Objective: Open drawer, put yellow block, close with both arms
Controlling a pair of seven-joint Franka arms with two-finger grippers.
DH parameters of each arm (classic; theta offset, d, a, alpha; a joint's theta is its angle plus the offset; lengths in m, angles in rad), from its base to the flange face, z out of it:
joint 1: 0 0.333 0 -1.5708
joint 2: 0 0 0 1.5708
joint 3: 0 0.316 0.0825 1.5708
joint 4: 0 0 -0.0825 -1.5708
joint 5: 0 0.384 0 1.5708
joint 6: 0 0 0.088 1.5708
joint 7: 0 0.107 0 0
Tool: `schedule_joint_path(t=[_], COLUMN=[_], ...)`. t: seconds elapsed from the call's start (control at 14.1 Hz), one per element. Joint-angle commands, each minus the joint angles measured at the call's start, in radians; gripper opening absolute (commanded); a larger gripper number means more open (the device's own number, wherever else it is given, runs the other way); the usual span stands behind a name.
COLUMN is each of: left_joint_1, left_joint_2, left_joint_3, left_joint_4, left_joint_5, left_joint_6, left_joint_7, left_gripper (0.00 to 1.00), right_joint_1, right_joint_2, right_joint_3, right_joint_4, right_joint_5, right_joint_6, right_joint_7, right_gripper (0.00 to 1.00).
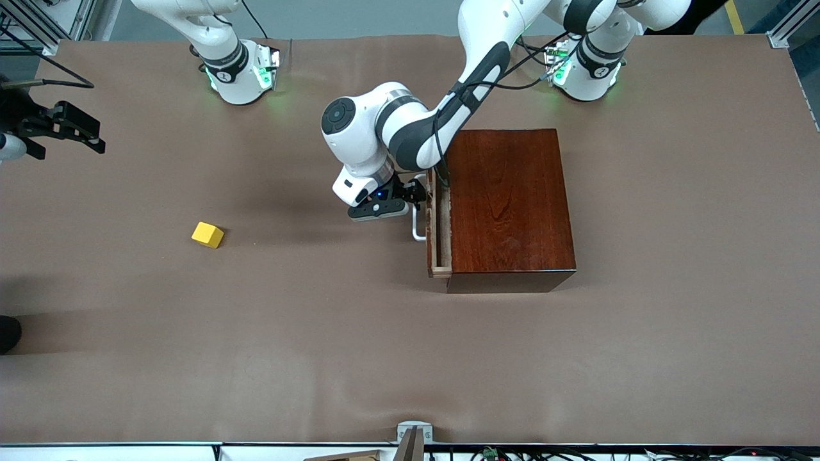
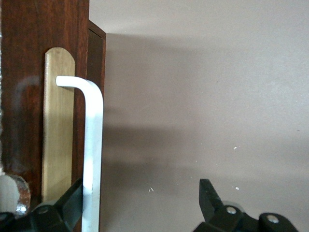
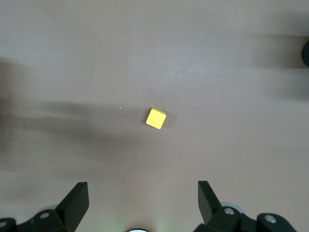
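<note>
The dark mahogany box (image 1: 509,205) stands toward the left arm's end of the table. Its drawer (image 1: 439,256) is out by a narrow strip of pale wood. The white handle (image 1: 418,229) faces the right arm's end. My left gripper (image 1: 418,193) is open at the handle. In the left wrist view the handle bar (image 2: 92,145) lies just inside one finger (image 2: 72,200), and the gripper (image 2: 140,200) is not closed on it. The yellow block (image 1: 207,234) lies on the table toward the right arm's end. My right gripper (image 1: 61,131) is open and empty in the air, with the block (image 3: 156,118) below it in the right wrist view (image 3: 143,200).
Brown cloth (image 1: 320,333) covers the table. A dark object (image 1: 8,333) shows at the table's edge at the right arm's end. A grey mount (image 1: 413,435) sits at the table edge nearest the front camera.
</note>
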Motion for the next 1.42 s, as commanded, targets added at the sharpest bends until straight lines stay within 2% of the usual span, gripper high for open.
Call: schedule_joint_path(t=[0.0, 1.35], left_joint_1=[-0.018, -0.046], left_joint_2=[0.027, 0.056], left_joint_3=[-0.012, -0.012], left_joint_4=[0.052, 0.054], left_joint_5=[-0.02, -0.067], left_joint_6=[0.019, 0.209], left_joint_7=[-0.038, -0.199], left_gripper=[1.0, 1.0], right_joint_1=[-0.023, -0.034], right_joint_2=[0.006, 0.013], right_joint_3=[0.012, 0.012], right_joint_4=[0.011, 0.013], right_joint_5=[-0.002, -0.004], right_joint_6=[-0.007, -0.007], right_joint_7=[-0.005, -0.005], right_gripper=[1.0, 1.0])
